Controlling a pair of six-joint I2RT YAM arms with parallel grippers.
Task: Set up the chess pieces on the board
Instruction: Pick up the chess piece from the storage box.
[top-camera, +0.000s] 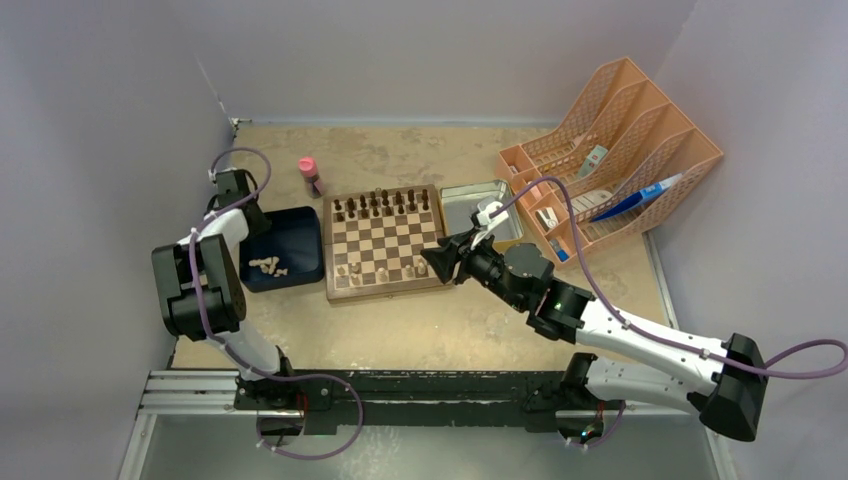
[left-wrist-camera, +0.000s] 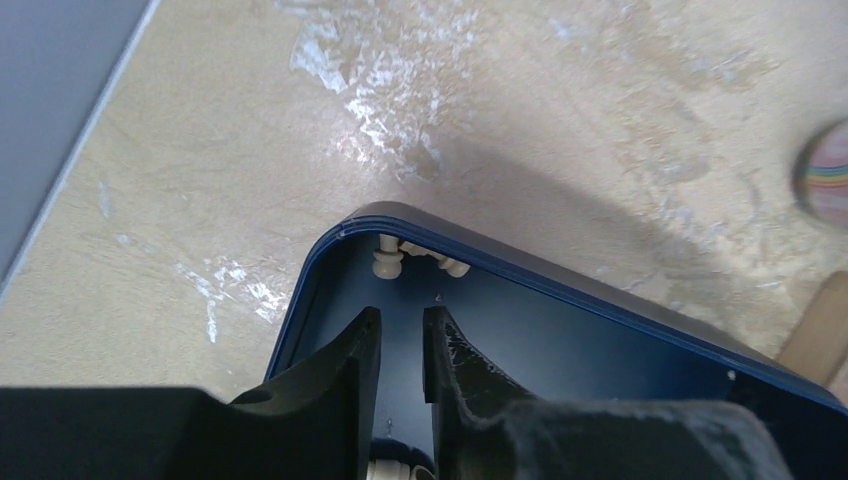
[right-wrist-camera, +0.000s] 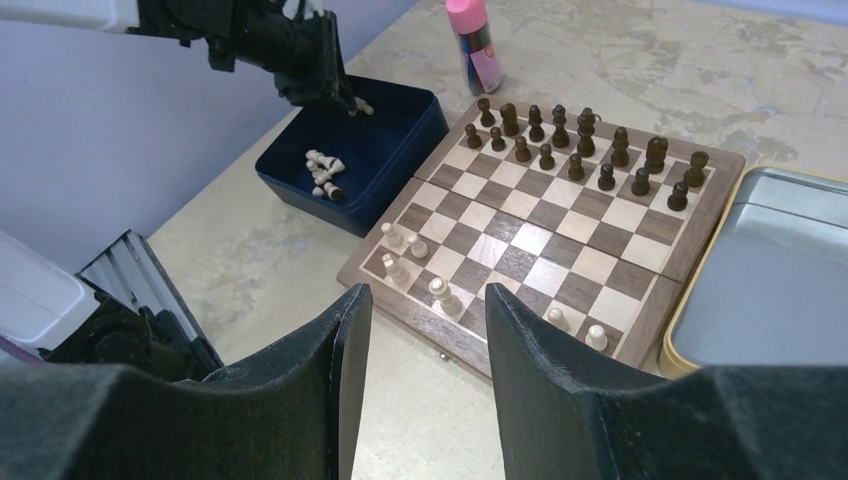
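Top external: shows the board (top-camera: 383, 243) mid-table, dark pieces (top-camera: 385, 204) ranked on the far two rows, only a few pale pieces (top-camera: 380, 272) on the near rows. Keeps spare pale stock (top-camera: 268, 266) in the blue tray (top-camera: 300, 235) just beside the board's left edge, hence left gripper (top-camera: 245, 205) at the tray's far corner. Parks right gripper (top-camera: 440, 262) off the near right corner beside the metal tin (top-camera: 480, 195), out of the left arm's way.

Left wrist: shows jaws a narrow slit apart, nothing between the tips, aimed at corner pieces (left-wrist-camera: 388, 258) tight against the tray wall. Little finger room there.

Right wrist: shows jaws half spread, empty. Plenty of bare near-row squares; dark ranks packed.
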